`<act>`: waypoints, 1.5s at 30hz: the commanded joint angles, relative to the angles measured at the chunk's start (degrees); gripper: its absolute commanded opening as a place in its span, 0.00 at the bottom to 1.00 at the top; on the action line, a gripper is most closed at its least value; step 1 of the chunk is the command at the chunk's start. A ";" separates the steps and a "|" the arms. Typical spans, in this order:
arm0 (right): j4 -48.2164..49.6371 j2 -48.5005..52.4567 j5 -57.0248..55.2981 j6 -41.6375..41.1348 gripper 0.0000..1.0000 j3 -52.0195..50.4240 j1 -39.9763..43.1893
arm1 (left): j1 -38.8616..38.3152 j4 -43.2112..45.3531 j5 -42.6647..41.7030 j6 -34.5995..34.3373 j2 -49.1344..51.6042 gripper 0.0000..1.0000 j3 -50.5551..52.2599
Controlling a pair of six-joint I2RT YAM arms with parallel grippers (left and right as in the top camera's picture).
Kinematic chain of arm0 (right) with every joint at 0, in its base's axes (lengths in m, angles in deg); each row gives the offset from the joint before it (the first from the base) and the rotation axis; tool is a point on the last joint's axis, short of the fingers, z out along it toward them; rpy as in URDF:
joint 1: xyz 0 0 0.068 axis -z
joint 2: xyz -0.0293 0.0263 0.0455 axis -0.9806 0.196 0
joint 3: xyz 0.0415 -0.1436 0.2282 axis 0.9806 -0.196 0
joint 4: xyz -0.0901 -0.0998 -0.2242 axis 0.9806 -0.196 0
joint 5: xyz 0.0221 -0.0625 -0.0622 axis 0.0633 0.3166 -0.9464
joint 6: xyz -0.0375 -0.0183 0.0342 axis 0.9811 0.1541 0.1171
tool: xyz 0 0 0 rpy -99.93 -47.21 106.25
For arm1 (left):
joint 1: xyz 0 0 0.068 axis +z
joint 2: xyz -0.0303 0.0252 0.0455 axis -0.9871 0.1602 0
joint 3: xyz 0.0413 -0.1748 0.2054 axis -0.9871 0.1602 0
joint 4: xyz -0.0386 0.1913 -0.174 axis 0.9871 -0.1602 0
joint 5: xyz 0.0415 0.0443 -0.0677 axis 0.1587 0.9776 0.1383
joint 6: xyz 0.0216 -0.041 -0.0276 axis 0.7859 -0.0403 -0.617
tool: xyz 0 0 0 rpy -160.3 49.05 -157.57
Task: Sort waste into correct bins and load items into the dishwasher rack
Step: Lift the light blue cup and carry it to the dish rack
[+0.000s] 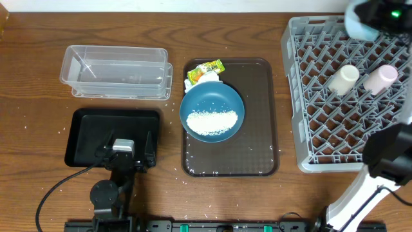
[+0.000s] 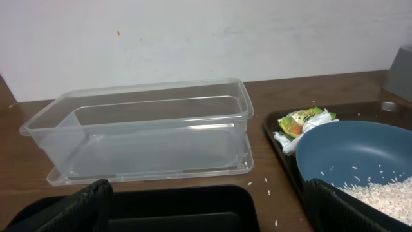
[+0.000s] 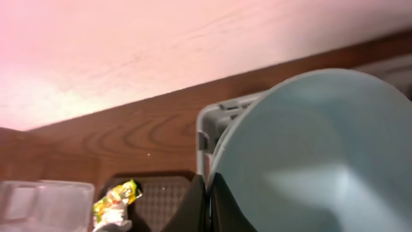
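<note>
Two claws are showing opposite states. The left claw (image 1: 127, 143) is hanging spread to its widest over the black tray (image 1: 84, 125), gripping nothing. In its wrist view both fingers (image 2: 80, 207) are standing far apart at the frame's lower corners.

The right claw (image 3: 209, 196) is clenching tight on the rim of the light-blue cup (image 3: 309, 154), pinching the edge between its fingers. It is holding the cup over the middle of the far edge of the grey dishwasher rack (image 1: 302, 96); whether the cup is touching the pegs I cannot tell.

Inside the rack, the cream-white cup (image 1: 343, 78) and the pink cup (image 1: 381, 77) are standing upside down and tilted, next to each other. The dark-blue dish (image 1: 212, 100) is sitting on the brown tray (image 1: 257, 129), carrying the heap of rice grains (image 1: 211, 122). The yellow-green wrapper (image 1: 206, 69) with its crumpled white paper is lying on that tray at the dish's far rim. The clear tub (image 1: 116, 71) is standing on the counter (image 1: 38, 90) just behind the black tray.
</note>
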 commanded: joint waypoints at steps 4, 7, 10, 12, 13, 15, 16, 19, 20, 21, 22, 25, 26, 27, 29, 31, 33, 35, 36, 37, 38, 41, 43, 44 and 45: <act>5.57 8.11 24.24 0.98 0.01 0.20 4.50 | 0.24 -1.90 -0.57 0.35 -0.04 0.96 1.05; 11.76 11.54 28.72 -5.46 0.01 0.20 5.70 | 0.24 -1.90 -0.57 0.35 -0.04 0.96 1.05; 17.79 14.80 28.87 -13.46 0.01 0.20 6.36 | 0.24 -1.90 -0.57 0.35 -0.04 0.96 1.05; 20.85 16.57 28.92 -16.81 0.01 0.20 6.49 | 0.24 -1.90 -0.57 0.35 -0.04 0.96 1.05; 22.10 17.33 29.07 -18.32 0.01 0.20 6.58 | 0.24 -1.90 -0.57 0.35 -0.04 0.96 1.05; 24.20 18.36 30.69 -19.91 0.01 0.20 6.86 | 0.24 -1.90 -0.57 0.35 -0.04 0.96 1.05; 24.81 18.47 31.63 -20.28 0.01 0.20 7.04 | 0.24 -1.90 -0.57 0.35 -0.04 0.96 1.05; 25.64 18.69 32.54 -22.12 0.01 0.20 7.34 | 0.24 -1.90 -0.57 0.35 -0.04 0.96 1.05; 25.97 18.69 32.54 -22.86 0.01 0.20 7.41 | 0.24 -1.90 -0.57 0.35 -0.04 0.96 1.05; 25.99 18.69 32.54 -23.06 0.01 0.20 7.48 | 0.24 -1.90 -0.57 0.35 -0.04 0.96 1.05; 25.97 18.69 32.52 -23.06 0.01 0.20 7.52 | 0.24 -1.90 -0.57 0.35 -0.04 0.96 1.05; 25.11 18.69 31.71 -24.04 0.01 0.20 7.80 | 0.24 -1.90 -0.57 0.35 -0.04 0.96 1.05; 24.30 18.69 30.91 -24.30 0.01 0.20 7.93 | 0.24 -1.90 -0.57 0.35 -0.04 0.97 1.05; 23.56 18.69 30.38 -24.28 0.01 0.20 8.11 | 0.24 -1.90 -0.57 0.35 -0.04 0.96 1.05; 22.05 18.69 30.05 -24.26 0.01 0.20 8.52 | 0.24 -1.90 -0.55 0.35 -0.04 0.96 1.05; 20.20 18.69 29.70 -23.82 0.01 0.20 9.01 | 0.24 -1.90 -0.57 0.35 -0.04 0.96 1.05; 19.76 18.69 29.77 -23.87 0.01 0.22 9.68 | 0.24 -1.90 -0.57 0.35 -0.04 0.96 1.05; 18.73 18.64 29.68 -23.85 0.01 0.26 10.47 | 0.24 -1.90 -0.57 0.35 -0.04 0.96 1.05; 17.79 18.58 29.22 -23.85 0.01 0.26 10.86 | 0.24 -1.90 -0.57 0.35 -0.04 0.96 1.05; 16.35 18.43 28.00 -23.61 0.01 0.26 11.26 | 0.24 -1.90 -0.57 0.35 -0.04 0.96 1.05; 15.02 18.23 26.67 -22.95 0.01 0.26 11.63 | 0.24 -1.90 -0.57 0.35 -0.04 0.97 1.05; 9.07 16.79 19.23 -19.52 0.02 0.28 12.70 | 0.24 -1.90 -0.57 0.35 -0.04 0.96 1.05; 6.32 15.61 15.78 -17.25 0.03 0.28 13.07 | 0.24 -1.90 -0.57 0.35 -0.04 0.97 1.05; 5.20 14.82 14.25 -16.48 0.04 0.28 13.29 | 0.24 -1.90 -0.57 0.35 -0.04 0.97 1.05; 4.37 13.99 12.81 -16.02 0.04 0.28 13.55 | 0.24 -1.90 -0.57 0.35 -0.04 0.96 1.05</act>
